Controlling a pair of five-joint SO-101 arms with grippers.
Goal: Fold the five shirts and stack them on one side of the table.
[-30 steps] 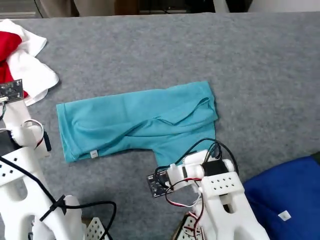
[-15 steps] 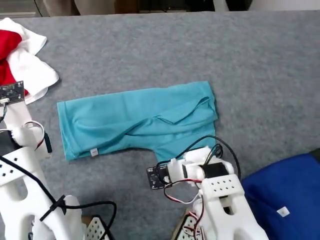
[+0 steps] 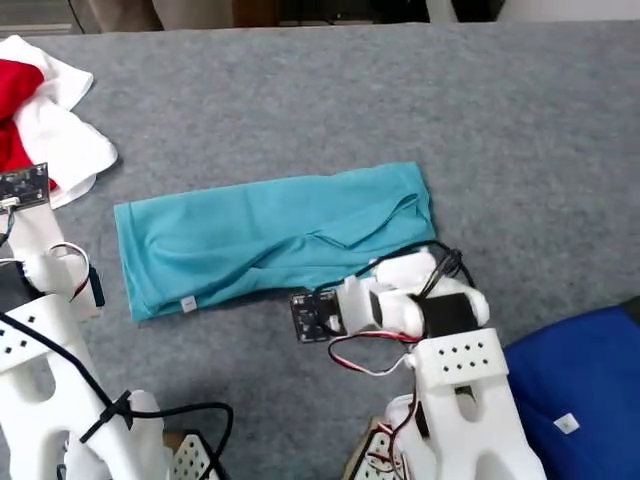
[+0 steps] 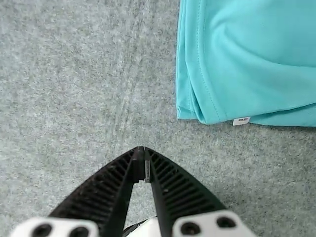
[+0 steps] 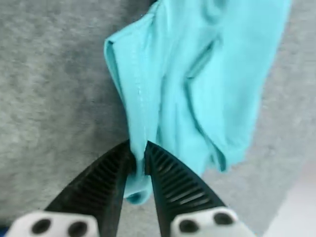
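Observation:
A teal shirt (image 3: 270, 240) lies lengthwise in the middle of the grey table, partly folded, with a small white label (image 3: 187, 305) at its near left corner. My right gripper (image 5: 138, 148) is shut on a fold of the teal shirt (image 5: 197, 89) at its near right edge; in the high view the right arm (image 3: 430, 310) covers that spot. My left gripper (image 4: 141, 158) is shut with nothing in it, over bare table just off the teal shirt's (image 4: 256, 59) left corner. The left arm (image 3: 40, 300) stands at the near left.
White cloth (image 3: 60, 140) and red cloth (image 3: 15, 100) lie bunched at the far left edge. A blue shirt (image 3: 580, 380) lies at the near right corner. The far right of the table (image 3: 450, 90) is bare.
The right arm has moved away from the near edge and over the teal shirt, taking the sleeve that stuck out toward me along with it. The left arm has kept still.

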